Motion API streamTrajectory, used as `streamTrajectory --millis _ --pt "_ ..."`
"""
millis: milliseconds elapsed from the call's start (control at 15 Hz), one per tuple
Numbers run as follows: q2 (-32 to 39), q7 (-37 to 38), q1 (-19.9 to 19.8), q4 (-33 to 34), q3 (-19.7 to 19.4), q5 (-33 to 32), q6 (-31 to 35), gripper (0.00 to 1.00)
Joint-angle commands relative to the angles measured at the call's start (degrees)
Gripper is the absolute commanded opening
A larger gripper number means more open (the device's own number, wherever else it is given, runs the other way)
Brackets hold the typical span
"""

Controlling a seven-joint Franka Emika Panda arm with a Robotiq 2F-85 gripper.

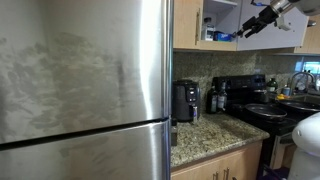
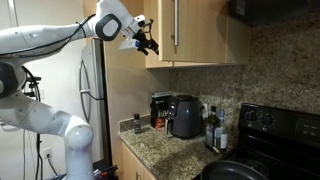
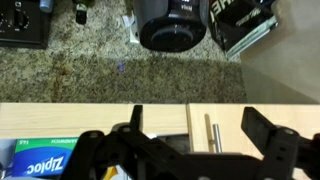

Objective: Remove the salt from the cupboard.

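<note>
One gripper, jaws spread wide, empty, at open cupboard; its inside mostly cut off, a blue Ziploc box visible.

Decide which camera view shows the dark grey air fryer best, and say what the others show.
An exterior view shows the dark grey air fryer best: whole, from the side, on the counter. In an exterior view with the fridge, the air fryer is darker, less distinct. The wrist view sees only its top, cropped.
</note>
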Motion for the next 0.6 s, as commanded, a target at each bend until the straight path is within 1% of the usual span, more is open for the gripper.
streamTrajectory --millis 0,200,267,333,467,533 --pt "9.6 5.1 0.9 7.3 0.4 3.3 12.7 1.0" --pt "15.1 9.2 1.1 11.9 1.4 4.6 24.5 1.0" --pt "11.0 7.1 1.4 7.9 0.8 3.5 20.2 1.0" --pt "12.9 8.3 1.4 9.5 1.1 3.6 22.7 1.0" --pt "14.7 9.1 1.3 11.2 1.4 3.7 23.9 1.0" --pt "16.7 9.8 0.1 11.8 1.5 3.0 25.8 1.0"
